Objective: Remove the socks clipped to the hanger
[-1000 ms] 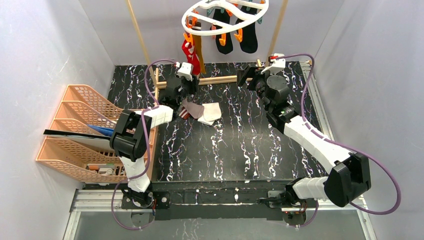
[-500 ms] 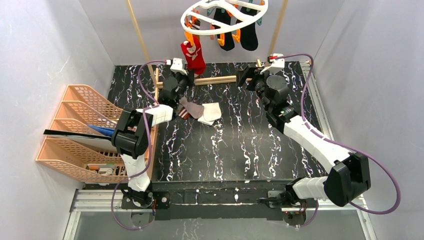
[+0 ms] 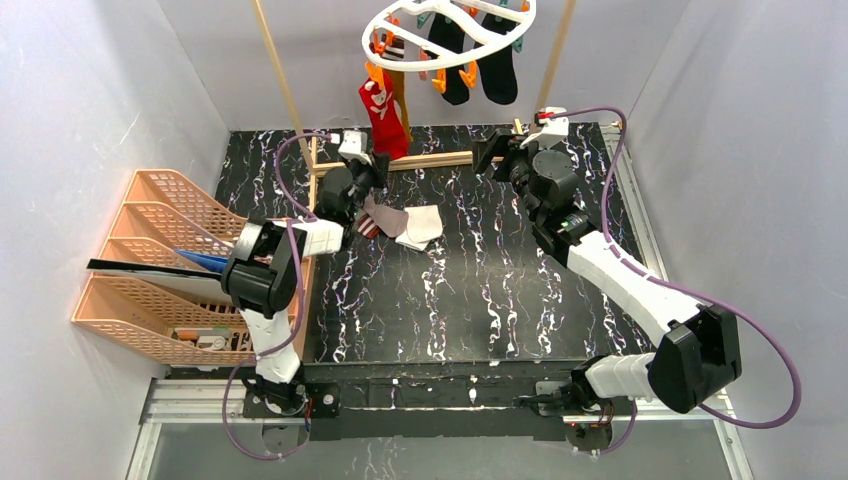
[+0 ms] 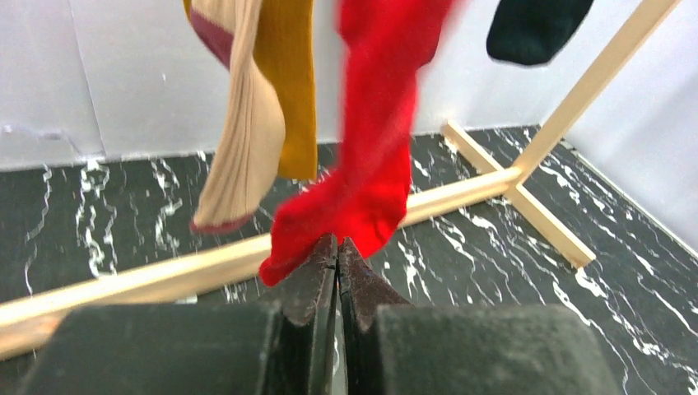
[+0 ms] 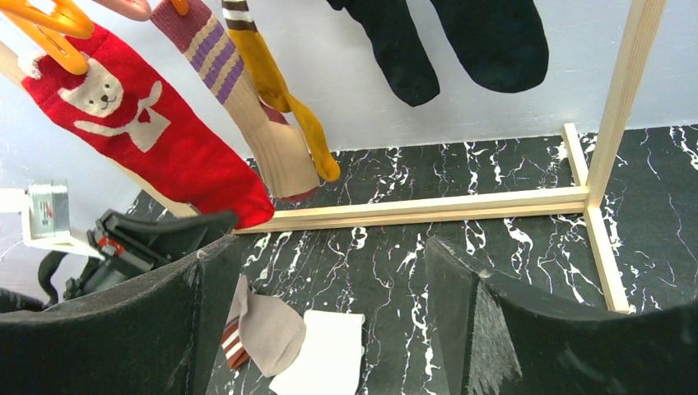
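Note:
The white hanger ring hangs at the top with orange and teal pins. A red sock with a white figure is clipped to it by an orange pin and stretches down at a slant. My left gripper is shut beside the toe of this sock, fingertips together. A mustard sock, a beige sock and two black socks hang clipped too. My right gripper is open and empty, right of the left one.
A grey-beige sock, a white sock and a maroon-striped piece lie on the black marbled table. The wooden rack's base bar and upright post stand behind. Orange mesh trays sit at the left.
My left gripper has risen a little beside the red sock's toe. The sock and the ring have swayed. The right arm has not moved.

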Motion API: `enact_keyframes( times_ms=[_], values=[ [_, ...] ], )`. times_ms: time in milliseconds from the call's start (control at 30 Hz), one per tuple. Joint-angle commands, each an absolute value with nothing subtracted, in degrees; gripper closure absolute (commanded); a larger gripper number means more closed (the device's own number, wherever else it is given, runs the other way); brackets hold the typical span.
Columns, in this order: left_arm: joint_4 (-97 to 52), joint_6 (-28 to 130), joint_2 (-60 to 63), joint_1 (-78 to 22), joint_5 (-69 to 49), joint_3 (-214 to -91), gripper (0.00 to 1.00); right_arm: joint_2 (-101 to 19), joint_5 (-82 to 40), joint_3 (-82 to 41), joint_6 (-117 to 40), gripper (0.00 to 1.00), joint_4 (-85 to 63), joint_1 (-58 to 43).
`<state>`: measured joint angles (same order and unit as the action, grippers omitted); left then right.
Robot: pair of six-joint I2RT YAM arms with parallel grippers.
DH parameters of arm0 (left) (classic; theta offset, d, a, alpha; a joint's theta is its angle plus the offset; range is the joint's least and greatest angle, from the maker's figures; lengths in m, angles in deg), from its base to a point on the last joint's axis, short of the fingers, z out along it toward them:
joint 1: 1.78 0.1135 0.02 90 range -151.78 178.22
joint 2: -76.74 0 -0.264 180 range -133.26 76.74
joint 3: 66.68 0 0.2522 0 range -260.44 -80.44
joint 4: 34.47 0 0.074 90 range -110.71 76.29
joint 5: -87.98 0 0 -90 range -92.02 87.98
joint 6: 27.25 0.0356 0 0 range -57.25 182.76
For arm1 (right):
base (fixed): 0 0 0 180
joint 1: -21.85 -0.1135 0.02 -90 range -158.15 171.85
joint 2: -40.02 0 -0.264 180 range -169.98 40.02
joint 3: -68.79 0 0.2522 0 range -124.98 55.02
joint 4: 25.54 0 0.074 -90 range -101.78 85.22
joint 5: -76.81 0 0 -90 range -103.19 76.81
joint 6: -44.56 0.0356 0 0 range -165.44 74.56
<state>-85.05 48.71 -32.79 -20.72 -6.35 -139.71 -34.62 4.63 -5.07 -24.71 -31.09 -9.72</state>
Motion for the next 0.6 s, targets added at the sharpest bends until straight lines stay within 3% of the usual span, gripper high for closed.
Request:
enact_keyframes(
  times_ms=[0, 267, 567],
  values=[
    [-86.8, 51.3, -25.1, -23.9, -4.5, -134.5, 1.0, -35.1, 5.4, -7.7, -26.5, 0.11, -31.1, -11.1],
    [-86.0, 60.3, -17.6, -34.1, 3.5, -127.6, 1.0, -35.9, 10.2, -9.0, -29.1, 0.12, -31.5, -15.9],
    [-83.8, 62.5, -12.4, -36.5, 11.6, -123.3, 0.99, -37.8, 12.8, -10.8, -30.3, 0.12, -31.7, -19.5]
  ],
)
